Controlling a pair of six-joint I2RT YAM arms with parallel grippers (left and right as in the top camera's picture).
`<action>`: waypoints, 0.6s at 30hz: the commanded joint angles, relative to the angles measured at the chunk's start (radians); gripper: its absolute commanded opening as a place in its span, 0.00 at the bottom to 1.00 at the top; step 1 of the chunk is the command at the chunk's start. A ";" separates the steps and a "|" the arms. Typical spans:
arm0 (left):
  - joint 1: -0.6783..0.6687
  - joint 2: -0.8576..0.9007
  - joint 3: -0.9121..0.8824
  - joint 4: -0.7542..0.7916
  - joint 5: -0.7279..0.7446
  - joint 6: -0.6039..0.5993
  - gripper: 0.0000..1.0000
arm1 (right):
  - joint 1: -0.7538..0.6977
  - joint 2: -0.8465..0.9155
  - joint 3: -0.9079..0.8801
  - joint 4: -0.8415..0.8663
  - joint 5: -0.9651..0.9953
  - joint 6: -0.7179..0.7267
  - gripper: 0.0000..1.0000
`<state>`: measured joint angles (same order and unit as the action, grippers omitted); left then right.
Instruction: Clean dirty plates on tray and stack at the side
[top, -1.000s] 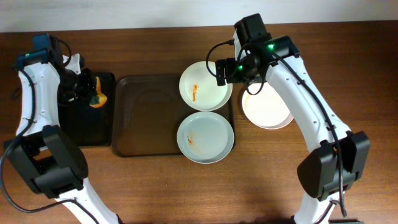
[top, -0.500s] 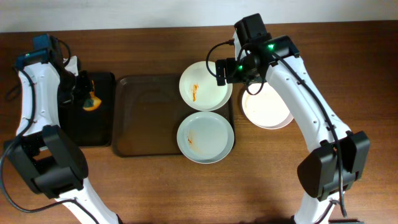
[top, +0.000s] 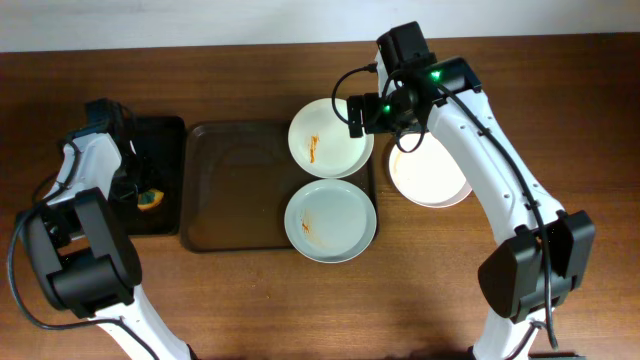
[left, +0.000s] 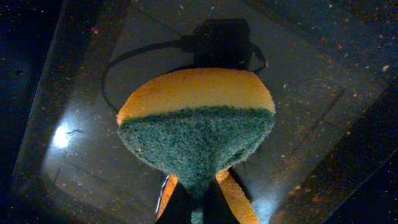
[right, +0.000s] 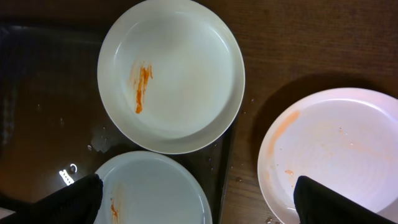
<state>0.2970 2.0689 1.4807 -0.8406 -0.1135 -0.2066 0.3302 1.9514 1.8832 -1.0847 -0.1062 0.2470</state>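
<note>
Nearest me, the bluish plate (top: 330, 221) lies at the right end of the tray (top: 235, 190), its rim hanging over the tray's near edge, and an orange-brown smear (right: 115, 205) shows on its left side. Just to its right and a little farther off, the third plate (top: 435, 180) sits off the tray on the bare surface (top: 240, 300). It carries a faint orange streak near its rim, so I would not call it clean. Farther back, the second plate (top: 330, 140) rests at the tray's far right corner with a plain orange streak (right: 142, 84) left of its middle. All three plates are marked and no two are stacked. I judge the task barely begun: every plate needs wiping, and the pile at the side has yet to be made.

My left hand (left: 198, 202) is the nearer one. It is closed on a sponge (left: 196, 118), pinching its lower end so the yellow foam and green scouring face fan out beyond the fingers. It hangs over the narrow black tray (top: 165, 135) left of the brown one, well apart from every plate. I cannot tell whether the sponge touches that tray's glossy floor.

My right hand (right: 199, 186) is farther out, above the plates. Its fingers (right: 74, 199) are spread wide, holding nothing and touching nothing, with the second plate and the third plate both in its view below.
</note>
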 joint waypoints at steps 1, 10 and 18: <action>-0.001 -0.002 -0.014 0.002 -0.015 -0.013 0.01 | 0.003 0.004 0.009 0.000 0.009 -0.004 0.98; -0.001 -0.002 -0.014 -0.001 -0.013 -0.013 0.01 | 0.003 0.004 0.009 0.000 0.009 -0.004 0.98; -0.004 -0.004 0.289 -0.348 0.093 0.126 0.01 | 0.003 0.004 0.009 0.026 -0.029 -0.004 0.98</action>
<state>0.2970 2.0731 1.5917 -1.1069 -0.0807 -0.1631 0.3298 1.9514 1.8832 -1.0660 -0.1188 0.2474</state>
